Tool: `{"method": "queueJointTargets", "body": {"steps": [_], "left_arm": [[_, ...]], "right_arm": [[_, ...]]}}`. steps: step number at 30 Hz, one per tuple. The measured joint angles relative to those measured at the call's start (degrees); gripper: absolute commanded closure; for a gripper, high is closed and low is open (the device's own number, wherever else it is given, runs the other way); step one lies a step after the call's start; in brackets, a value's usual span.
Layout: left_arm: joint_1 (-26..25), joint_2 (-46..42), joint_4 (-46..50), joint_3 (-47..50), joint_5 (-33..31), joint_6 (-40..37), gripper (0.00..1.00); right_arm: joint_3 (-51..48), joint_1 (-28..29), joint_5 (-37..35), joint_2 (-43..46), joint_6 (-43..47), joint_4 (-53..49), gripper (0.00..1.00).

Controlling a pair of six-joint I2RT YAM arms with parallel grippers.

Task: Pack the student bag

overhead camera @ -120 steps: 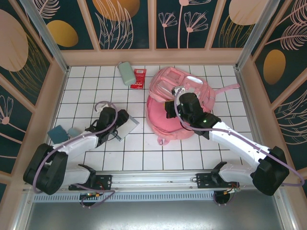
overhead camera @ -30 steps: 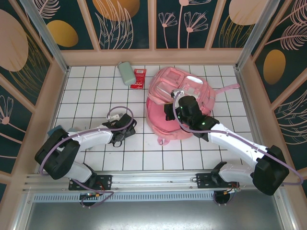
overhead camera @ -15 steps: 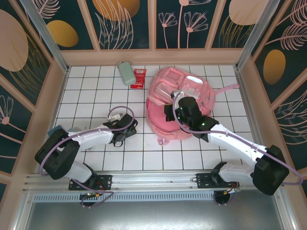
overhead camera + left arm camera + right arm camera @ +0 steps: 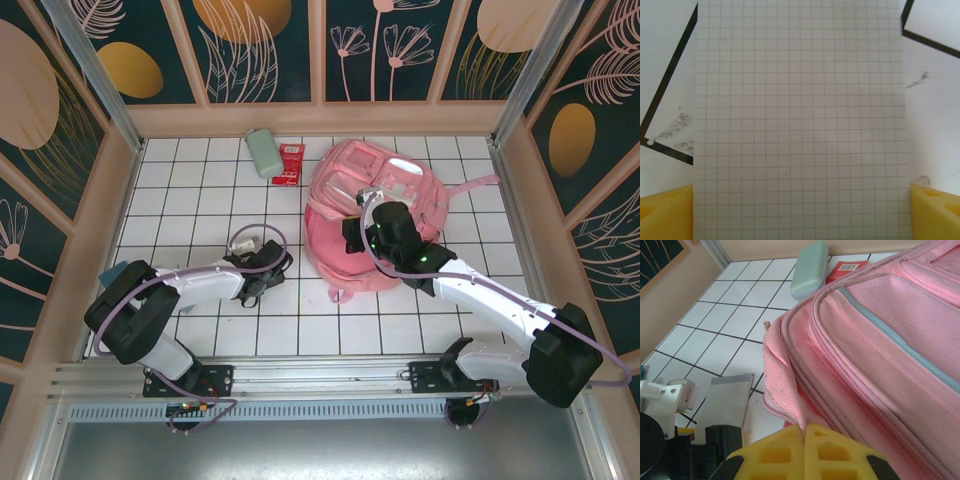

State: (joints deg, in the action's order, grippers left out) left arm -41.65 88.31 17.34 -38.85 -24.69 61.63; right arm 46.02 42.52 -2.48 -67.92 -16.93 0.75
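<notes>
**Q:** Where is the student bag (image 4: pixel 325 250) lying?

**A:** It is lying on the right half of the desk (image 4: pixel 190 190). The right fingers (image 4: pixel 775 452) are pressing fully together, pinching a fabric fold at its edge.

**Q:** And the left fingers (image 4: pixel 665 210)?

**A:** They are standing wide apart, flanking a gridded notepad (image 4: pixel 800 115). Whether they are gripping it cannot be told.

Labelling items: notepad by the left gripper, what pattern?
Notepad: fine grey grid on white, clearest in left wrist view.

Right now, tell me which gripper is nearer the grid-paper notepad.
Left. The left gripper sits directly over the notepad, its fingers flanking the sides. The right gripper is off beside it, fingers pinching the edge of the student bag.
</notes>
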Motion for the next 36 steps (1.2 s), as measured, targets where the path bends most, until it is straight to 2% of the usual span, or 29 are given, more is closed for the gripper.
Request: {"method": "queueJointTargets", "body": {"steps": [5,13,21,26,36], "left_arm": [[0.2,-3.4,-2.0,2.4,1.0,-0.1,0.26],[0.1,-11.0,-3.6,5.1,3.9,-2.7,0.29],[-3.5,-18.2,-8.7,4.6,7.4,-8.3,0.32],[-6.5,-15.6,-10.8,0.7,9.1,-10.2,0.32],[-13.6,-0.3,-14.4,-14.9,11.0,-10.6,0.33]], "right_arm": [[0.0,0.0,0.0,0.0,0.0,0.0,1.00],[0.0,-0.7,0.0,0.0,0.0,0.0,1.00],[1.0,-2.8,-0.5,1.9,-0.2,-0.7,1.00],[2.4,-4.0,-1.7,3.7,-0.2,-1.9,1.00],[5.4,-4.7,-2.4,3.8,-0.2,-4.7,1.00]]}}
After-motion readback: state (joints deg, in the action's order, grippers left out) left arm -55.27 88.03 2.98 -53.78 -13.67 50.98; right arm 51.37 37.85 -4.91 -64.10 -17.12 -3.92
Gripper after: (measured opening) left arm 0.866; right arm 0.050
